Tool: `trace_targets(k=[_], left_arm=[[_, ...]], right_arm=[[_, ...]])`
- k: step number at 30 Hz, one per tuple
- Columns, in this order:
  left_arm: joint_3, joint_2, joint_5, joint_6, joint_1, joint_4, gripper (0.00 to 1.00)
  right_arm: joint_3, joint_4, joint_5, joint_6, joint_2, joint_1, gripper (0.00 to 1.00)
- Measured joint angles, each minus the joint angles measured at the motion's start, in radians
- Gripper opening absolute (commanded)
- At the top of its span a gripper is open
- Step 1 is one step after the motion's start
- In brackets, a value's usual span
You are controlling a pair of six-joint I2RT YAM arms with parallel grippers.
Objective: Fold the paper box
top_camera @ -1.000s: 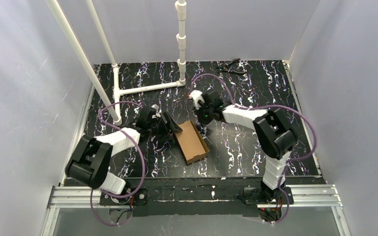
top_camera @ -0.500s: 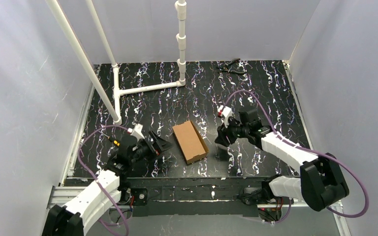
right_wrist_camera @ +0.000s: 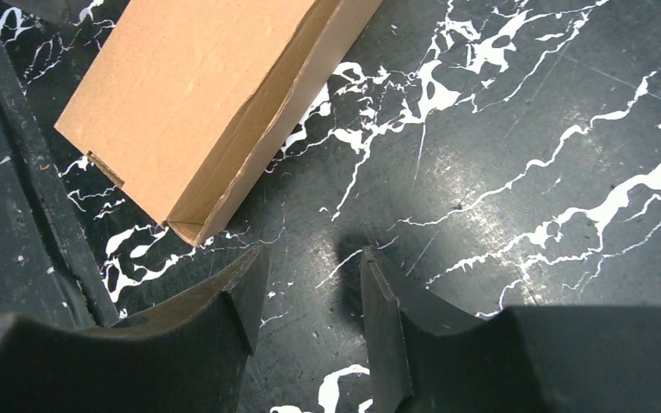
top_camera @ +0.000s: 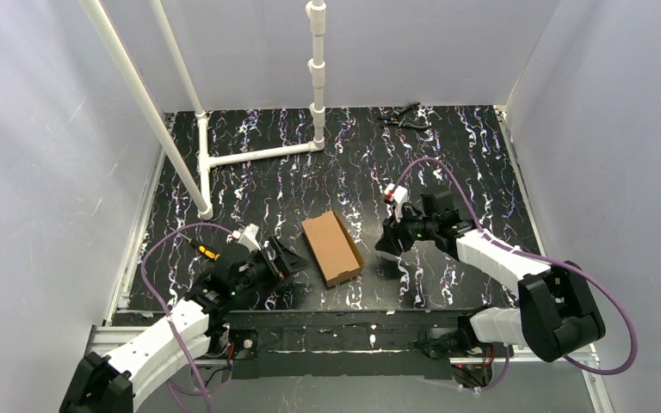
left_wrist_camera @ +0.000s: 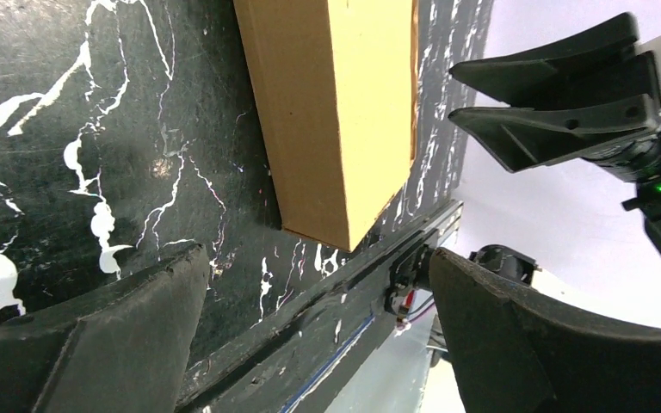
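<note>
The paper box [top_camera: 331, 249] lies on the black marbled table as a closed brown cardboard block, slanted, between my two grippers. My left gripper [top_camera: 286, 258] hovers just left of it, jaws wide open and empty. In the left wrist view the box [left_wrist_camera: 336, 112] sits beyond the open left gripper [left_wrist_camera: 317, 258], with the right gripper [left_wrist_camera: 559, 95] on its far side. My right gripper [top_camera: 387, 245] stands to the box's right, apart from it. The right wrist view has the box [right_wrist_camera: 189, 95] at upper left, one long side flap slightly ajar, and the right gripper [right_wrist_camera: 311, 258] partly open over bare table.
A white pipe frame [top_camera: 258, 155] stands at the back left. Black pliers [top_camera: 404, 116] lie at the far edge. A yellow-and-black screwdriver [top_camera: 202, 249] lies left of the left arm. A metal rail [top_camera: 344, 335] runs along the near edge.
Both arms have drawn back from the box toward the near edge and both grippers have opened. The box stays where it was, still closed on top.
</note>
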Motion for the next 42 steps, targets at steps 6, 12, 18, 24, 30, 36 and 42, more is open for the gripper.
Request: trace_targets(k=[6,12,18,24,30,36,42], left_arm=[[0.059,0.077,-0.068,0.029,-0.050,-0.016,0.98],[0.052,0.058,-0.116,0.013,-0.051,-0.014,0.98],[-0.002,0.006,-0.130,-0.010,-0.051,0.002,0.94],[0.012,0.109,-0.114,-0.005,-0.053,0.003,0.81],[0.113,0.272,-0.115,0.002,-0.085,0.004,0.68],[0.282,0.520,-0.135,0.009,-0.157,0.019,0.34],[0.423,0.721,-0.172,0.031,-0.210,0.036,0.29]], right_arm=[[0.009,-0.002,-0.029,0.035,0.047,0.000,0.50],[0.008,-0.002,-0.048,0.117,0.104,0.000,0.46],[0.009,-0.003,-0.040,0.182,0.143,0.002,0.39],[0.008,0.012,-0.007,0.220,0.153,0.040,0.26],[0.008,0.026,0.052,0.258,0.184,0.103,0.13],[0.021,0.026,0.127,0.259,0.185,0.234,0.10],[0.029,-0.021,0.209,0.245,0.181,0.298,0.09]])
